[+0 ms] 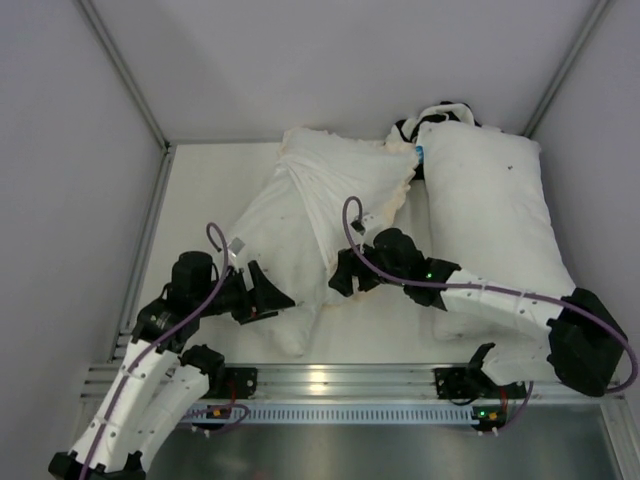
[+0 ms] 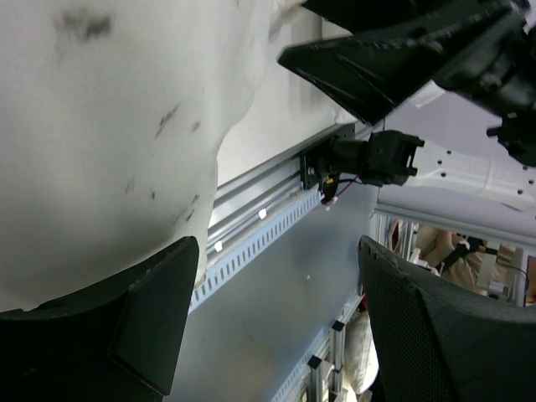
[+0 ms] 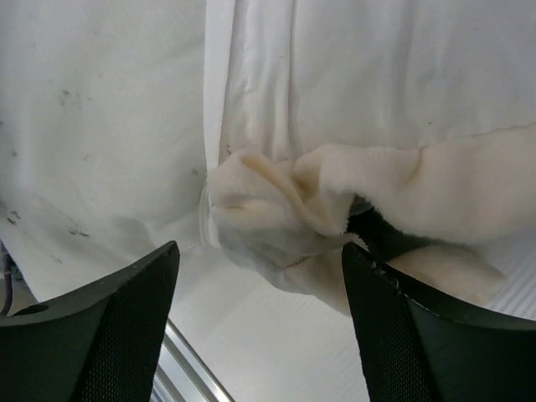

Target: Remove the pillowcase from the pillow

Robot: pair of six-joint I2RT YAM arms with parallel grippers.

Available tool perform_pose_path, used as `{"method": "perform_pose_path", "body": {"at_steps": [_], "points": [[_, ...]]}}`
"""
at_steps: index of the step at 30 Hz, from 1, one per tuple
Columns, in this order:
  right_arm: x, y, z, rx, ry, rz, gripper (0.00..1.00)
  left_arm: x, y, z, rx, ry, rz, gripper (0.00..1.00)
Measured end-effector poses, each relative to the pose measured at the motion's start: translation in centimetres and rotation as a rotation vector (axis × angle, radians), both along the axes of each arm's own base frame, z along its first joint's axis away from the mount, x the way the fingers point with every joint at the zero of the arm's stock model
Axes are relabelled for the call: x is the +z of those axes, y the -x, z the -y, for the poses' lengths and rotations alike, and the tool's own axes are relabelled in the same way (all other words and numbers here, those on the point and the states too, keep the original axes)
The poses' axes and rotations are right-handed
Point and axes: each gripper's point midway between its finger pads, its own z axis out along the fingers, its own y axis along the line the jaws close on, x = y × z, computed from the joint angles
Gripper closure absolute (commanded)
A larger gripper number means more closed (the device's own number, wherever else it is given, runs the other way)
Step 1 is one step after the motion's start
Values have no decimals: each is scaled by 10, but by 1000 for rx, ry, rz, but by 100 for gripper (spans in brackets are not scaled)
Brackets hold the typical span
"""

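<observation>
Pillow (image 1: pixel 268 232) lies centrally, partly out of the white-side-up pillowcase (image 1: pixel 350 185); both tools gape, the left gripper (image 1: pixel 272 298) at the pillow's near end, best pinning it, the right gripper (image 3: pixel 260 251) over the frill (image 3: pixel 276 197), best pinching cloth only.

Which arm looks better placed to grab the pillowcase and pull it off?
Probably right: the right gripper, open, faces the pillowcase frill; the left gripper is open beside the bare pillow.
</observation>
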Motion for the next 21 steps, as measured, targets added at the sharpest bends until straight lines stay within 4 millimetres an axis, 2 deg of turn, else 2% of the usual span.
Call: {"method": "perform_pose_path", "body": {"at_steps": [2,3,5,6,9,10,11,12,17,21], "points": [[-15,0,-5,31,19,-27,31,-7,10,-1,-12,14,-19,20],[-22,0,-8,44,25,-40,40,-10,16,-1,-18,20,-31,20],[-32,0,-13,65,31,-59,50,-15,24,-2,-28,26,-53,20],[-37,-1,-16,73,31,-66,65,-16,27,-2,-30,28,-61,20],[-45,-5,-22,80,20,-84,93,-16,34,-3,-34,36,-73,20],[-46,-7,-24,80,14,-86,99,-16,35,-3,-35,40,-76,20],[-47,-9,-25,75,10,-94,100,-16,36,-3,-35,42,-79,7],[-47,-10,-25,68,3,-102,100,-17,37,-3,-39,44,-80,5],[-39,-14,-26,50,-24,-109,100,-36,41,-3,-42,31,-158,5],[-22,-17,-25,32,-46,-78,100,-59,43,-4,-35,-2,-251,5]]}}
